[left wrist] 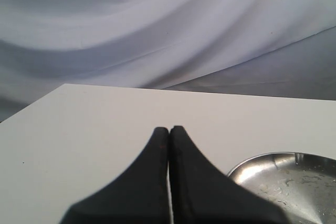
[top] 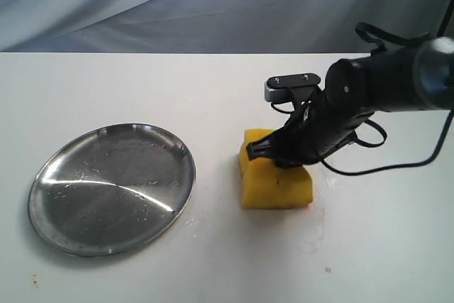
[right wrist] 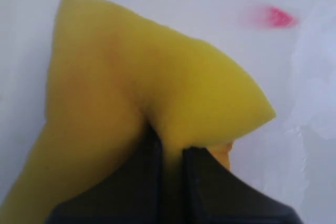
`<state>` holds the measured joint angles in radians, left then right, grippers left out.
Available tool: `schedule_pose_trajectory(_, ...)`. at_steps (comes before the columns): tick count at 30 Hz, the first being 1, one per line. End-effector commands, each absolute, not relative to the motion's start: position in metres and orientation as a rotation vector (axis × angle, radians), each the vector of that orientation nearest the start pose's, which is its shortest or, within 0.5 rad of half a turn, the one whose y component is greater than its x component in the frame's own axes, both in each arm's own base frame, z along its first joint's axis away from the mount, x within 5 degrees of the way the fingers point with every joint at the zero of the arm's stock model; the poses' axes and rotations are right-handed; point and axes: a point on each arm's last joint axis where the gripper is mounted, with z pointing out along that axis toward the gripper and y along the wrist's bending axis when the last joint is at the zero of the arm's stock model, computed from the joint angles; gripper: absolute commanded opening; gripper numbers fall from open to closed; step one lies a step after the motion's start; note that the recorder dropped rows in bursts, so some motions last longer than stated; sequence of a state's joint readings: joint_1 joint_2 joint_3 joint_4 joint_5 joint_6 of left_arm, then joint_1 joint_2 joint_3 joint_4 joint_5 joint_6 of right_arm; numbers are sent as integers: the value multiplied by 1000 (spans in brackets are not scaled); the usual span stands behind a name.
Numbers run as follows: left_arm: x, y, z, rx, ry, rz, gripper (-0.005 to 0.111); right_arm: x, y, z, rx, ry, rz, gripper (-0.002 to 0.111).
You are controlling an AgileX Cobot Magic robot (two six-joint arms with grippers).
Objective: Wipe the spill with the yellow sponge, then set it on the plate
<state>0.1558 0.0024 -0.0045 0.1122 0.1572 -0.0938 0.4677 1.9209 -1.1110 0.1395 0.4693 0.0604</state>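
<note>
The yellow sponge (top: 275, 179) lies on the white table to the right of the plate (top: 111, 186). My right gripper (top: 280, 152) presses down on its top and is shut on it, pinching a fold of foam (right wrist: 157, 87) between its fingers. Part of the spill shows beside the sponge. Only a pale wet smear (right wrist: 315, 93) and a pink streak (right wrist: 275, 17) show beside the sponge. My left gripper (left wrist: 169, 129) hovers shut and empty over the table, with the plate's rim (left wrist: 262, 159) just beside it.
A grey cloth backdrop (top: 213, 5) hangs behind the table's far edge. White tabletop (top: 213, 104) stretches between the plate and the sponge. A cable (top: 397, 164) loops from the right arm above the table.
</note>
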Motion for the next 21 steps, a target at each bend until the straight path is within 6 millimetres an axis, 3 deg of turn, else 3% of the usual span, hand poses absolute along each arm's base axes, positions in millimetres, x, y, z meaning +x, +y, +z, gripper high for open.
schedule_pose_trajectory(1, 55, 11, 199, -130, 1634, 150, 0, 277, 171, 134, -478, 2814, 258, 0)
schedule_pose_trajectory(6, 55, 11, 199, -130, 1634, 150, 0, 232, 152, 136, -441, 2784, 288, 0)
schedule_pose_trajectory(11, 55, 11, 199, -130, 1634, 150, 0, 202, 129, 137, -358, 2774, 294, 0)
schedule_pose_trajectory(15, 55, 11, 199, -130, 1634, 150, 0, 199, 111, 140, -257, 2766, 284, 0)
schedule_pose_trajectory(21, 55, 11, 199, -130, 1634, 150, 0, 218, 83, 142, -11, 2705, 249, 0)
